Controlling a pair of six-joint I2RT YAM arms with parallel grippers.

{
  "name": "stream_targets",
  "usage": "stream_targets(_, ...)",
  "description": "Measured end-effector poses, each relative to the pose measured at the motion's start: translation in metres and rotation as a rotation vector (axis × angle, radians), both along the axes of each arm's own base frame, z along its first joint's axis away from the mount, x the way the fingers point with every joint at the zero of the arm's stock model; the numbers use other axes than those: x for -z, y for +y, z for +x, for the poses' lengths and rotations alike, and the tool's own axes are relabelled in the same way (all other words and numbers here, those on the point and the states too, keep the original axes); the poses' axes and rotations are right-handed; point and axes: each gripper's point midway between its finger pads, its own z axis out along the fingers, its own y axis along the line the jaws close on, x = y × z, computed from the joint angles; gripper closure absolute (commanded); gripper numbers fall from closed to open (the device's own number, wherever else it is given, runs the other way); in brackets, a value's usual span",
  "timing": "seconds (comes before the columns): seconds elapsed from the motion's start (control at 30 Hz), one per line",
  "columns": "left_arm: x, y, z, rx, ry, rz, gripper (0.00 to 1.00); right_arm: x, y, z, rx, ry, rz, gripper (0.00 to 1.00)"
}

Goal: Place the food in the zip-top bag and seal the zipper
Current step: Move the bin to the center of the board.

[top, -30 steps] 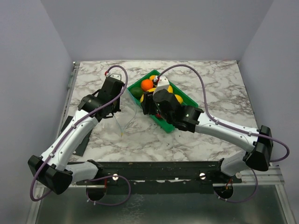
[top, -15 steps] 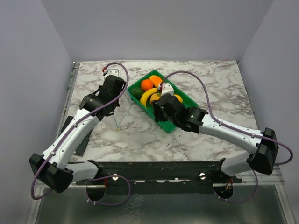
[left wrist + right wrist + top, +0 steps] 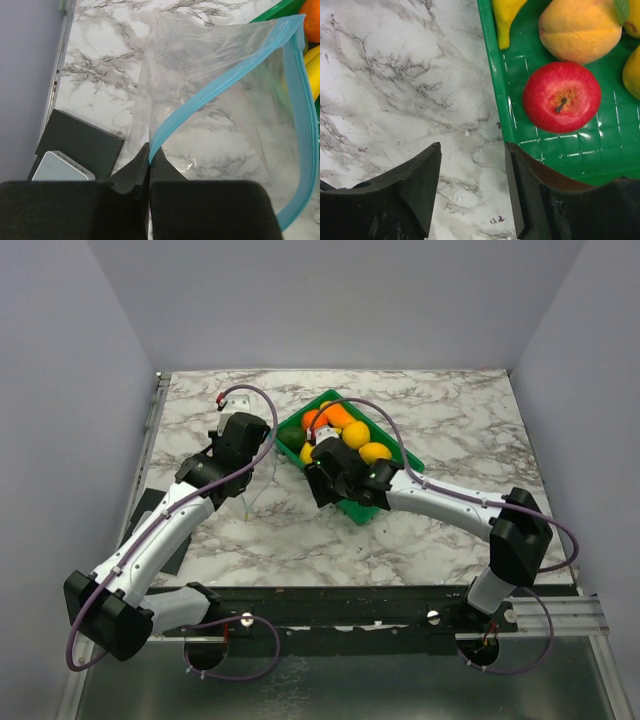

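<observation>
1. Although the zip-top bag [image 3: 210, 100] fills your left wrist view, no print on it can be read.
2. Your left gripper [image 3: 149, 152] has its fingers pressed together on the bag's near corner, pinching the light blue zipper [image 3: 300, 100]. The bag's mouth gapes toward the green tray [image 3: 355, 508].
3. Your right gripper [image 3: 472, 147] has its fingers spread with nothing between them, straddling the tray's left wall above the marble table [image 3: 395, 75].
4. A second ago that gripper sat over the fruit in the tray. It has since swung to the tray's near-left edge, uncovering two lemons [image 3: 356, 434], and the right elbow has come inward.
5. Your food lies in the tray: a red apple [image 3: 561, 96] just inside the wall, a peach [image 3: 580, 30] and a banana [image 3: 506, 17] beyond it, and oranges [image 3: 335, 416] at the far end.
6. You have open marble between the bag and the tray wall and across the far right of the table. A dark pad [image 3: 80, 145] sits by the left edge.
</observation>
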Motion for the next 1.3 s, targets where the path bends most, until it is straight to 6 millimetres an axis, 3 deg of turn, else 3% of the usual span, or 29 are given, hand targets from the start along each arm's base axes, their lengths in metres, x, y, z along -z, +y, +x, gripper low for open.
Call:
stream_targets(0.33,-0.003,0.011,-0.008,-0.028,-0.101,-0.034,1.0,0.005,0.018,0.042,-0.022,0.012,0.023,0.4)
stream_targets(0.6,-0.002,0.013,-0.01,-0.033,-0.137,-0.055,1.0,0.032,0.022,0.063,-0.028,0.05,-0.011,0.42)
stream_targets(0.9,-0.001,0.012,-0.008,-0.03,-0.146,-0.065,1.0,0.059,0.027,0.075,-0.028,0.08,-0.046,0.55)
stream_targets(1.3,0.001,0.01,-0.008,-0.023,-0.141,-0.07,1.0,0.069,0.026,0.076,-0.015,0.089,-0.073,0.99)
